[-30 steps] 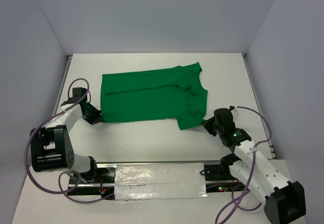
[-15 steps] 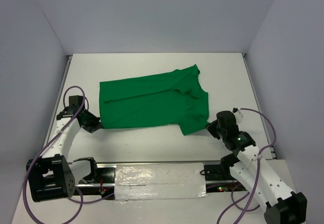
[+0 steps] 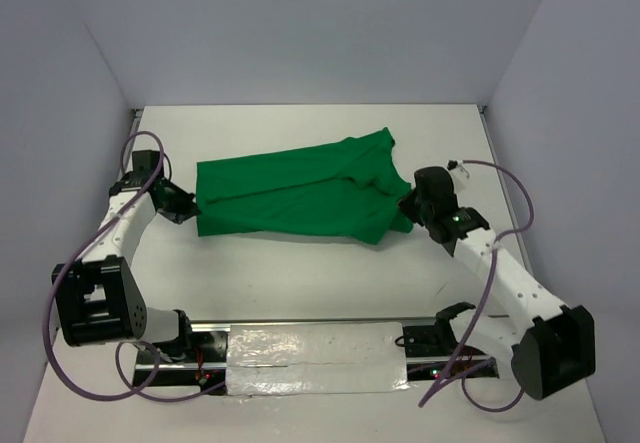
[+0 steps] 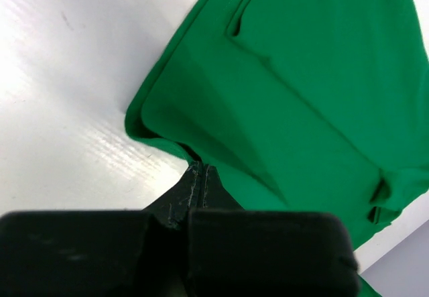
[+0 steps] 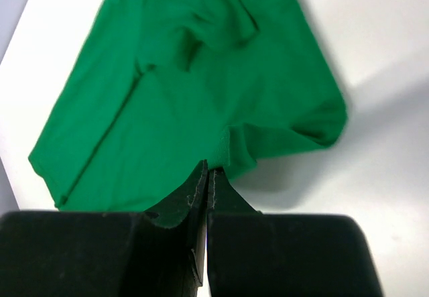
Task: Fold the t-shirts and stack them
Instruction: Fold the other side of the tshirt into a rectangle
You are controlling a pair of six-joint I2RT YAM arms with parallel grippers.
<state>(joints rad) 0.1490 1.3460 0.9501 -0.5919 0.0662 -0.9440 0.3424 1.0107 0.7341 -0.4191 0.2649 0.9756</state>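
Both arms have swung away from the near edge since the earlier frames, dragging the near side of the t-shirt (image 3: pixel 300 195) up-counter; its near edge now sits farther from the bases, and the right-hand corner that hung lowest has pulled in.

Left tool (image 3: pixel 188 209) is pinched closed on the shirt's near left corner. The left wrist view shows the fingers pressed together with green hem caught at the tips (image 4: pixel 200 173). Right tool (image 3: pixel 405 206) is likewise clamped on the near right end. The right wrist view shows its fingers closed with a bunched fold of cloth right at the tips (image 5: pixel 206 171).

The shirt lies sideways mid-counter (image 3: pixel 300 293), with the sleeve and collar end to the right and the hem to the left. It is mostly flat, with ridges along its length.

Step in hand: probably the first lengthwise fold, with the near long edge held at both ends.

Next move likely calls for:
- lifting both corners together
- carrying them evenly over toward the far edge
- keeping the cloth taut between the tools so the crease lands straight
- letting go only after that

Containers: none in view, so nothing to report inside any.
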